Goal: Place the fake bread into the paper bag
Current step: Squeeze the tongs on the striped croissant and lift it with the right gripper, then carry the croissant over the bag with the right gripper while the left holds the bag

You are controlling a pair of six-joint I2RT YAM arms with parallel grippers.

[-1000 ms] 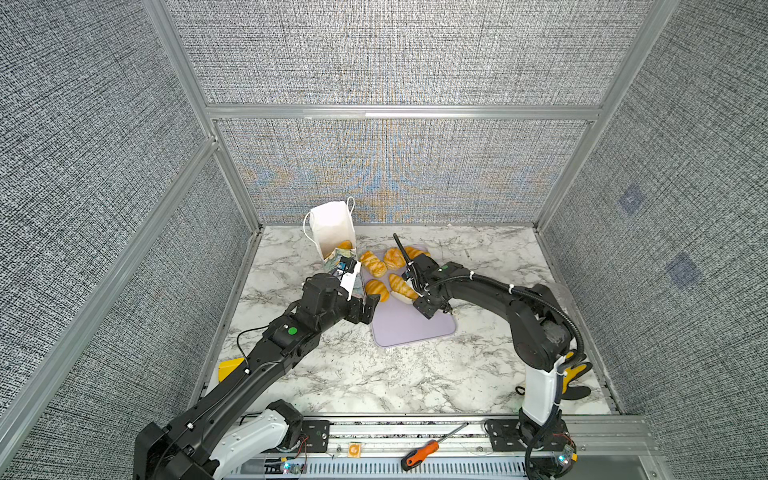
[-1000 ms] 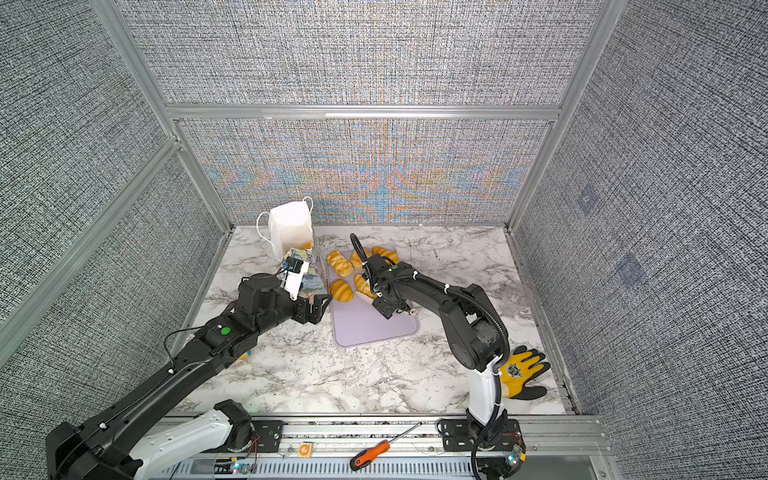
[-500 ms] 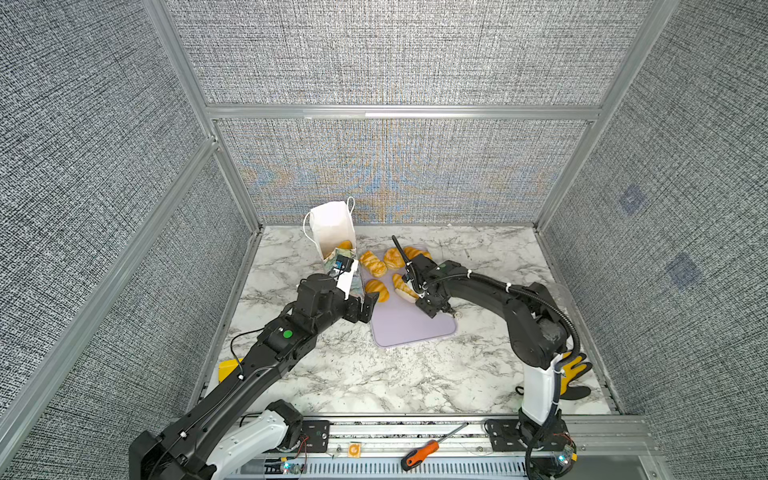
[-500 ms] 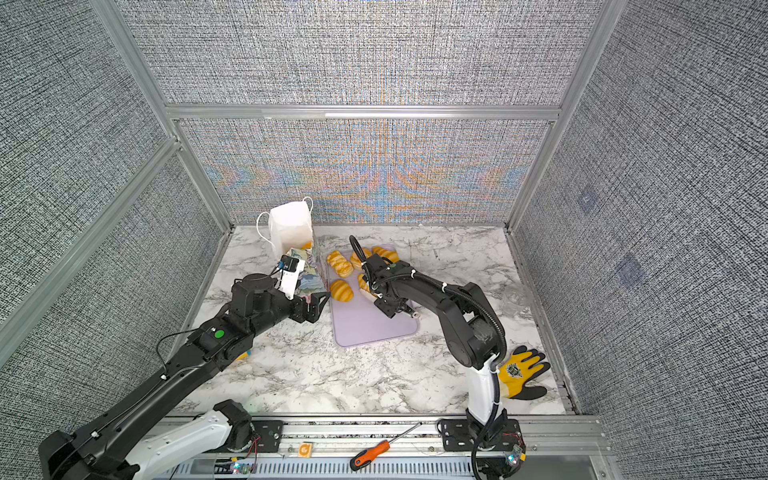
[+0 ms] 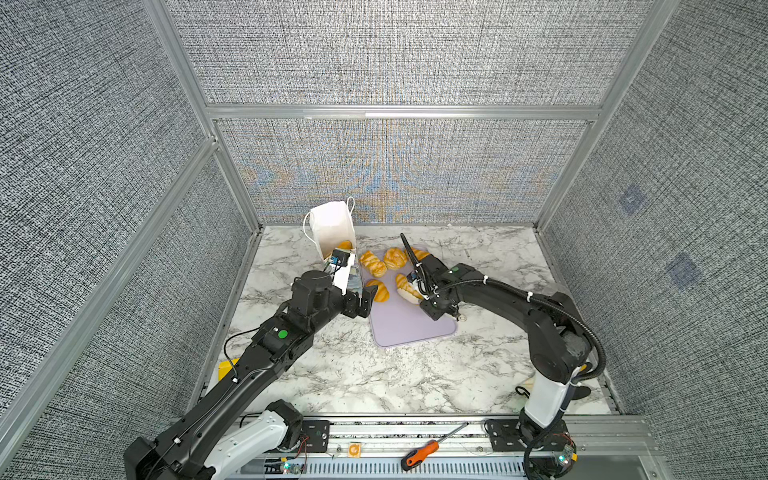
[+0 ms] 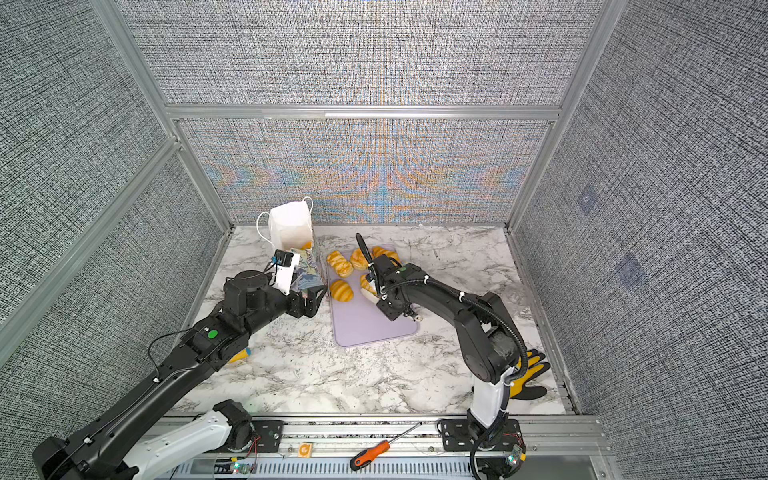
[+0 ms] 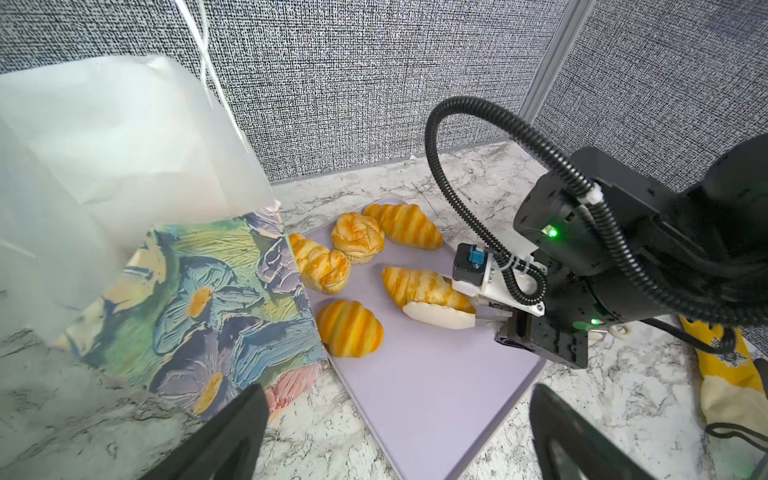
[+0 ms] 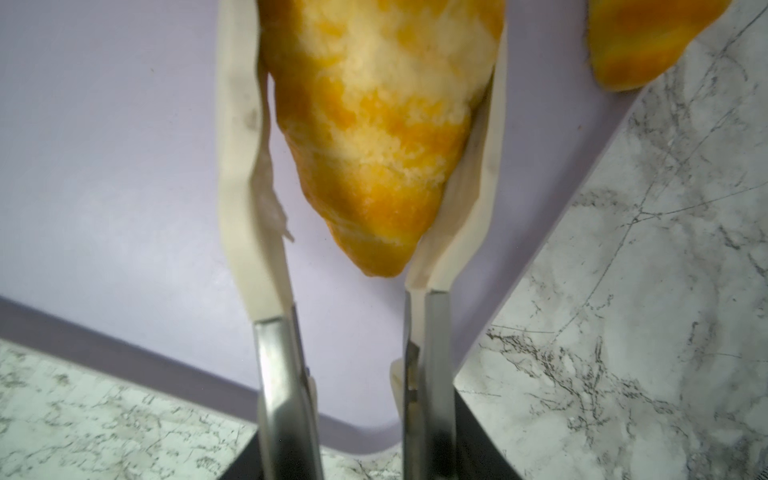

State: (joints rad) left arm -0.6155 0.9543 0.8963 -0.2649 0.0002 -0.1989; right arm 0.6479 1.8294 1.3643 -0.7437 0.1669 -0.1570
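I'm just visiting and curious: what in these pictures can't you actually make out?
How many pieces are inside the bag: both top views show one orange piece at its mouth; its wall hides the rest.
Whether the right gripper squeezes the croissant: right wrist view, pad tips cut off by the edge.
What the yellow object is: in a top view, the left arm covers most.

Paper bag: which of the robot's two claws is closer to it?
Left. The left gripper sits open just beside the bag, at its floral side, by the tray edge. The right gripper is farther off over the tray, gripping a croissant.
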